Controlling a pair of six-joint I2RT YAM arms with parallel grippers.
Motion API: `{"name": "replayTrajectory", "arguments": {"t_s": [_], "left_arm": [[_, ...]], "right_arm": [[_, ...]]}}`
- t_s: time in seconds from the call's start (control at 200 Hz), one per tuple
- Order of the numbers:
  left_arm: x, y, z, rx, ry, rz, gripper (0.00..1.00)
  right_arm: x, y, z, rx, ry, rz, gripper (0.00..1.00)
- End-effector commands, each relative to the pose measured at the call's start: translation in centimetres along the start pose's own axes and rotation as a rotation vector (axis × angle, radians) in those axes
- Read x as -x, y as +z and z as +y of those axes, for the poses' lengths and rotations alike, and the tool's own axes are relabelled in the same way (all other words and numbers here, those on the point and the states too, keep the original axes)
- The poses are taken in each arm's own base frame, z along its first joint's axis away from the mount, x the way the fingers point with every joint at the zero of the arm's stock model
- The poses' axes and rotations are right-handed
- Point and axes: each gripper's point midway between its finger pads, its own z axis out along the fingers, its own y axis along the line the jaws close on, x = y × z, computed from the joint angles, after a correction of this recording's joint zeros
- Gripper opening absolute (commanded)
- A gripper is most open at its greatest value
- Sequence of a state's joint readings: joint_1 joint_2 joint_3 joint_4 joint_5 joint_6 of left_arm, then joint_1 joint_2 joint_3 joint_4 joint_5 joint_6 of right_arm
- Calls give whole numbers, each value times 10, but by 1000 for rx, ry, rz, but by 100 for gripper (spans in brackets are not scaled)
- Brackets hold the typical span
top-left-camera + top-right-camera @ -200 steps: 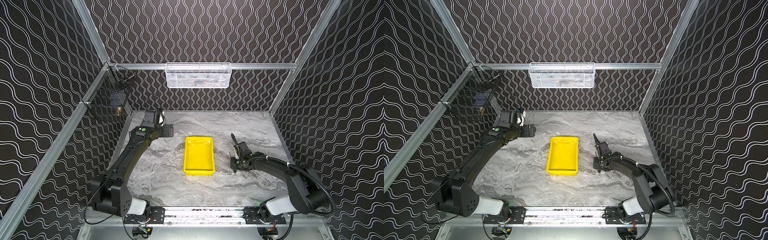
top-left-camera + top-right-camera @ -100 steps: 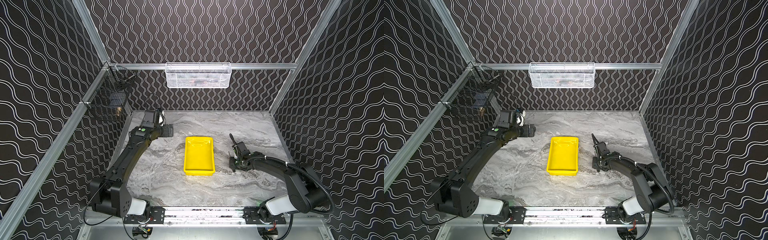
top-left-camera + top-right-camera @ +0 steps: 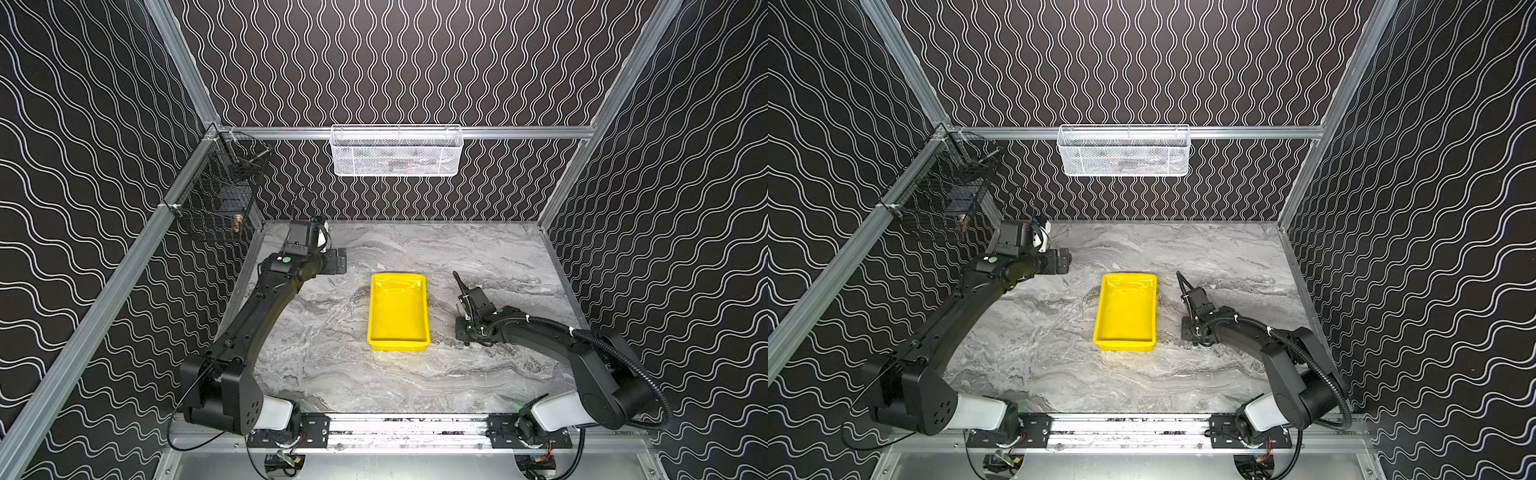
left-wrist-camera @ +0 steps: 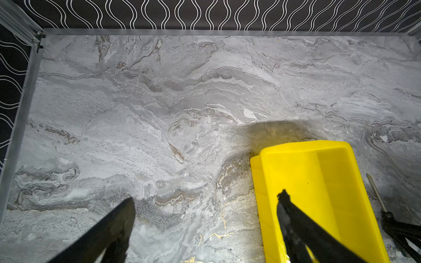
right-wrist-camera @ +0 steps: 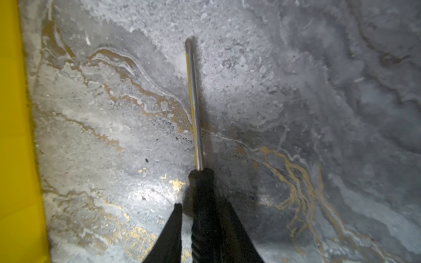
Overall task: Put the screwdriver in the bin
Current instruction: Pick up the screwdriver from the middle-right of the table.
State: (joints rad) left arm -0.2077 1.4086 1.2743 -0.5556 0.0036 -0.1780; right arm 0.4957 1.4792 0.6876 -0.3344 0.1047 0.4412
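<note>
both top views: yellow bin at mid surface; right gripper low beside it; screwdriver on the surface, outside the bin; left wrist view: left gripper fingers wide apart, holding nothing; right wrist view: screwdriver handle between slightly parted fingers; grip cannot be told.

Marble table: bin, screwdriver.

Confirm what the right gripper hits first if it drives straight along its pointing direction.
The screwdriver: its handle sits inside the right gripper, shaft running straight ahead. Past the tip only bare table shows; the bin lies off to one side. Depth is unclear.
</note>
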Motion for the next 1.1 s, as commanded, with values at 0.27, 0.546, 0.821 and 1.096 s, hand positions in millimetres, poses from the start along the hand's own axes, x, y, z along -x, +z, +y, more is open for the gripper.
{"name": "replayTrajectory", "arguments": {"t_s": [0.27, 0.546, 0.821, 1.096], "left_arm": [[-2, 1, 0, -2, 1, 7, 99], [-3, 4, 0, -7, -5, 17, 99], [-4, 5, -1, -10, -6, 20, 99], [-4, 5, -2, -15, -8, 19, 99]], "right_arm": [[-16, -3, -10, -53, 7, 71, 11], [-2, -23, -14, -66, -17, 9, 7], [18, -46, -8, -41, -28, -50, 6], [40, -73, 2, -18, -55, -90, 5]]}}
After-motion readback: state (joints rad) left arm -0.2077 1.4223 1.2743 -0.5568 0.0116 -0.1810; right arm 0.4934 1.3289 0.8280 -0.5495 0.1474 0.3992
